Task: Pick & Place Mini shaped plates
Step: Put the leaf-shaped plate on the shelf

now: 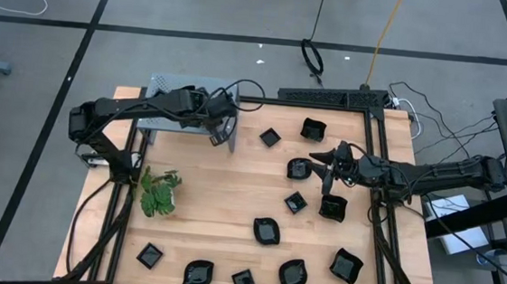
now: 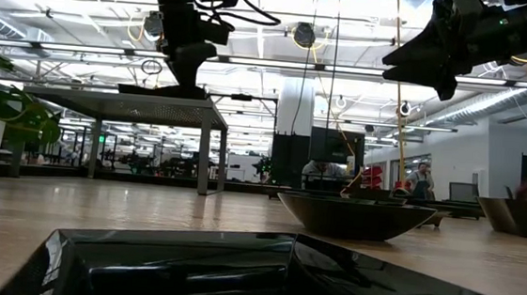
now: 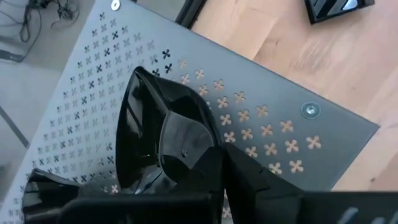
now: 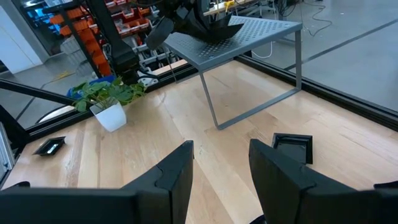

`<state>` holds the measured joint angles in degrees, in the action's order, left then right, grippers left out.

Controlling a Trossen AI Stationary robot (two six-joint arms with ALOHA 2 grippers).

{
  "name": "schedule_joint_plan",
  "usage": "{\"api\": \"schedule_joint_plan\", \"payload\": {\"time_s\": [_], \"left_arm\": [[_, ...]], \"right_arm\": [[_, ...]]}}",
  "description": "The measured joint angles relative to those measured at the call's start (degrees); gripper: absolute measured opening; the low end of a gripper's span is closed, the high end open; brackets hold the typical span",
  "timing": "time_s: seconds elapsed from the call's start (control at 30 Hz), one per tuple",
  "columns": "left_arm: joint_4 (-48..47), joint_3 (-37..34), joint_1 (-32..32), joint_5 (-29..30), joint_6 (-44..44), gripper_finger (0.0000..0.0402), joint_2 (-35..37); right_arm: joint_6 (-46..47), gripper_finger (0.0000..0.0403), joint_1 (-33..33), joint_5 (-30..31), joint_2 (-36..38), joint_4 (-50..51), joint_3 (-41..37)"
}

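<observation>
Several mini shaped plates, glossy black, lie scattered on the wooden table, among them a square one (image 1: 270, 137) and a rounded one (image 1: 266, 231). Over the grey perforated shelf (image 1: 171, 95) at the far left, my left gripper (image 3: 211, 180) is shut on one black plate (image 3: 165, 134). That same plate (image 4: 214, 30) shows at the shelf's top in the right wrist view; whether it touches the shelf I cannot tell. My right gripper (image 4: 221, 168) stands open, with nothing between its fingers, high over the table's right half (image 1: 322, 161). My left gripper pinches the black plate by the rim on the side nearest the fingers (image 3: 208, 155); the fingers (image 3: 261, 186) cover the spot itself. They come from above, slanting down toward the shelf. The plate is tilted below the fingers, its hollow side showing, over the shelf top.
A green plant in a white pot (image 1: 159, 193) stands at the table's left. More black plates line the near edge (image 1: 198, 274) and the right side (image 1: 345, 265). A black frame rail (image 1: 329, 98) runs along the far edge. Bare wood lies in the middle (image 1: 224, 176).
</observation>
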<state>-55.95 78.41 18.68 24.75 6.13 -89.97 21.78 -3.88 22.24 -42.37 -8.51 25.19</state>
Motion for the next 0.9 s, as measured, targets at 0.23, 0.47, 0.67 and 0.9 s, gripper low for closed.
{"api": "schedule_joint_plan", "payload": {"time_s": [0.23,0.47,0.67,0.9], "left_arm": [[-0.8,0.0,1.0,0.5,1.5,0.0047,0.0],[-0.8,0.0,2.7,0.8,1.9,0.0092,0.0],[-0.5,0.0,3.2,1.8,1.9,0.0124,0.0],[0.9,0.0,3.2,3.3,1.4,0.016,1.6]], "right_arm": [[0.0,0.0144,0.0,0.0,0.0,0.0,0.0],[0.0,0.0144,0.0,0.0,0.0,0.0,0.0],[0.0,0.0144,0.0,0.0,0.0,0.0,0.0],[0.0,0.0144,0.0,0.0,0.0,0.0,0.0]]}}
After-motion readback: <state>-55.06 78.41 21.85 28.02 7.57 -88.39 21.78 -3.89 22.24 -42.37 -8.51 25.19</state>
